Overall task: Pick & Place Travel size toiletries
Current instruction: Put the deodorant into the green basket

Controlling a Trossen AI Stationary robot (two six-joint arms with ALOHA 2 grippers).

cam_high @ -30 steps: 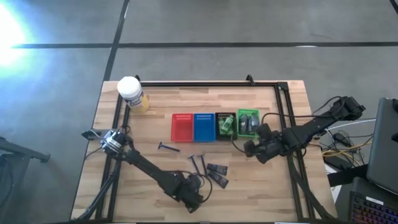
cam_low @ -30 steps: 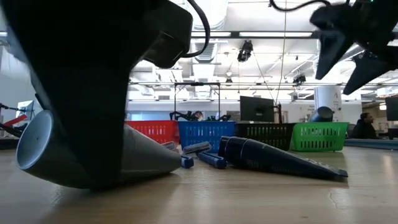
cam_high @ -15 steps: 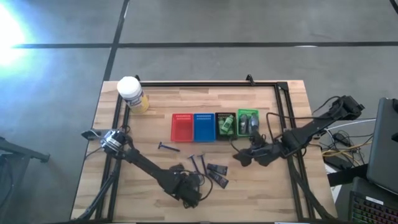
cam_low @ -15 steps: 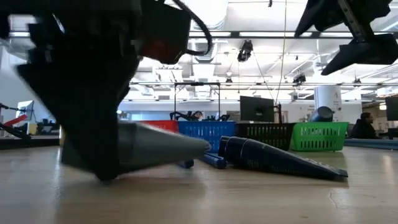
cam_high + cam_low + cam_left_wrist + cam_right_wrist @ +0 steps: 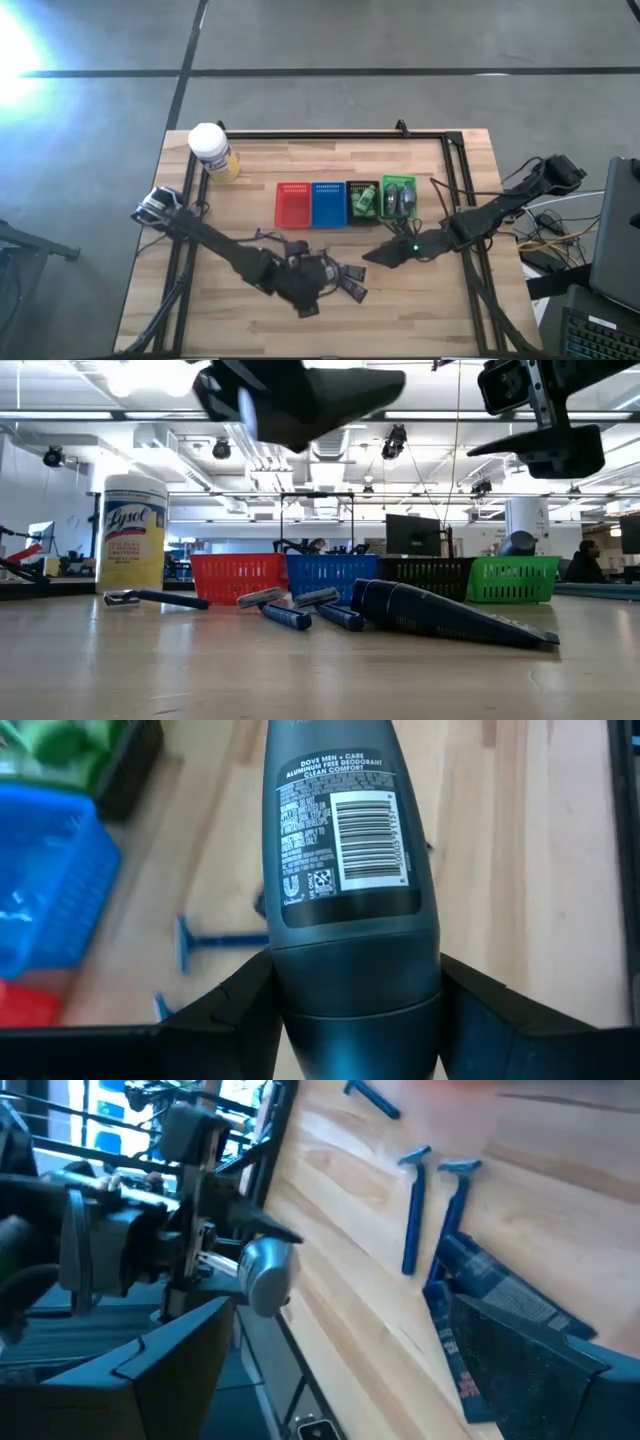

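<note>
The left gripper [image 5: 350, 1010] is clamped around a grey oval tube [image 5: 350, 870], which is carried clear of the table [image 5: 440, 310]. The tube is dark grey, wide at the gripped end and narrower away from it, and a white barcode and "Dove Men+Care" lettering are printed on its side. In the low view it is seen raised near the top edge [image 5: 330, 395], above the items lying on the wood.

The right gripper [image 5: 375, 256] is spread wide and holds nothing; it is positioned high above the table near the dark rectangular packets [image 5: 350, 280]. Two blue-handled razors [image 5: 430, 1205] lie side by side just beyond the packets, and a third razor [image 5: 155, 598] lies apart from them.

One second earlier, the tube was resting on the table with the left gripper around it. It has since been lifted, the yellow wipes jar [image 5: 132, 530] behind it has been uncovered, and the right gripper has been brought in from beside the green basket [image 5: 398, 196].
</note>
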